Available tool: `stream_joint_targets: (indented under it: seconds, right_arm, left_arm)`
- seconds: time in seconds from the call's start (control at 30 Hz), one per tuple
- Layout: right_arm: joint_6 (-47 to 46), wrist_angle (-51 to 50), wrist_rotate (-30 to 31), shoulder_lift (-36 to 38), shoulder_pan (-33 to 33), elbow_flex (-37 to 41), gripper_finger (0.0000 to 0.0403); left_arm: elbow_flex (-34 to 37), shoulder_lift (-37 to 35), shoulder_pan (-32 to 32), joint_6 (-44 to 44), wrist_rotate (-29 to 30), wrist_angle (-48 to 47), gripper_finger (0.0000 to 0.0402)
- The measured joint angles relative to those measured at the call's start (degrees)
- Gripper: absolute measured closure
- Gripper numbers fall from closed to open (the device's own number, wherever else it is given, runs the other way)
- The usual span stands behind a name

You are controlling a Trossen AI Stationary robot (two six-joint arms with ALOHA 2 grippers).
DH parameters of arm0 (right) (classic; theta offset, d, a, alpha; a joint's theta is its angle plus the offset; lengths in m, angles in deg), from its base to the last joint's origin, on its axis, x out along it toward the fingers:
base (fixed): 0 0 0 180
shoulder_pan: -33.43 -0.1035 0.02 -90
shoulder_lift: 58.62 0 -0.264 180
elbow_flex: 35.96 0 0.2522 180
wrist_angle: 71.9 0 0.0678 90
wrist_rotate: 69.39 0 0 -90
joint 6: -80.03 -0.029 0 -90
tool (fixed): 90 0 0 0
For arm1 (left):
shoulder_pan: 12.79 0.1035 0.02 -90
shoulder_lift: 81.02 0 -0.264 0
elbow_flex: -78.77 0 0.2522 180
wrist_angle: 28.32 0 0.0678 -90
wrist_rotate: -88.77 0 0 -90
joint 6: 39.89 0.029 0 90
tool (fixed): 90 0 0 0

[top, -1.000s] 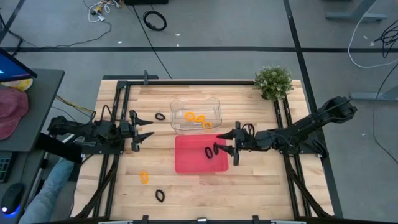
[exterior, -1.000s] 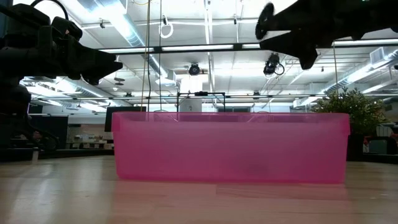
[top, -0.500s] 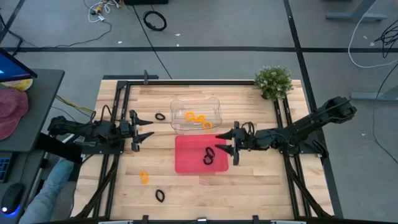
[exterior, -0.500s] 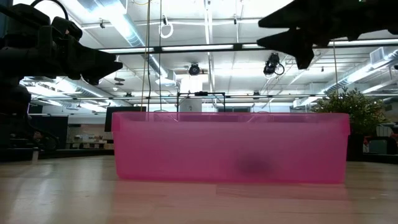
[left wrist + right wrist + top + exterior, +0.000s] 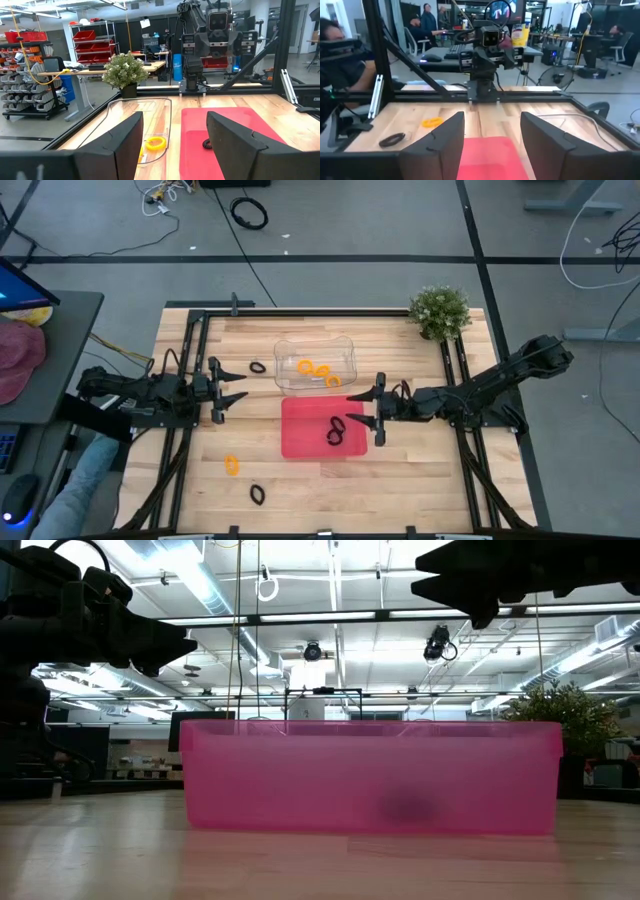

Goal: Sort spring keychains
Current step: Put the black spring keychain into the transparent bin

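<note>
In the high view, the left gripper waited at centre left of the frame, its fingers spread wide with nothing between them; below it, toward lower left, an orange spring keychain lay on the wooden table, and a black spring keychain lay lower still, near the bottom edge; another black keychain lay just left of the clear tray above centre, which held the orange keychains; at centre, the red tray held two black keychains near its right side; the right gripper hovered at the red tray's right edge, fingers wide apart and empty; a potted plant stood at upper right.
</note>
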Motion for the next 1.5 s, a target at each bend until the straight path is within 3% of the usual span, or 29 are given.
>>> stream_joint_targets:
  seconds: [0.17,0.4,0.63,0.8,1.07,1.5]
  right_arm:
    - [5.3,-0.7,0.0,0.3,0.9,0.0,0.0204]
    - [1.7,-4.8,0.4,6.3,1.6,0.0,0.0204]
    - [-2.0,-21.5,-2.7,20.9,6.1,0.0,0.0204]
    - [-0.4,-21.8,-10.6,31.7,8.0,4.5,0.0204]
    - [0.4,-15.8,-10.5,49.0,9.7,15.9,0.0204]
    - [-0.6,-34.0,-12.8,74.6,10.1,17.4,0.0204]
  left_arm:
    - [0.0,0.0,0.0,0.0,0.0,0.0,0.0179]
    - [0.0,0.0,0.0,0.0,0.0,0.0,0.0179]
    - [0.0,0.0,0.0,0.0,0.0,0.0,0.0179]
    - [0.0,0.0,0.0,0.0,0.0,0.0,0.0179]
    - [0.0,0.0,0.0,0.0,0.0,0.0,0.0179]
    - [0.0,0.0,0.0,0.1,0.0,0.0,0.0179]
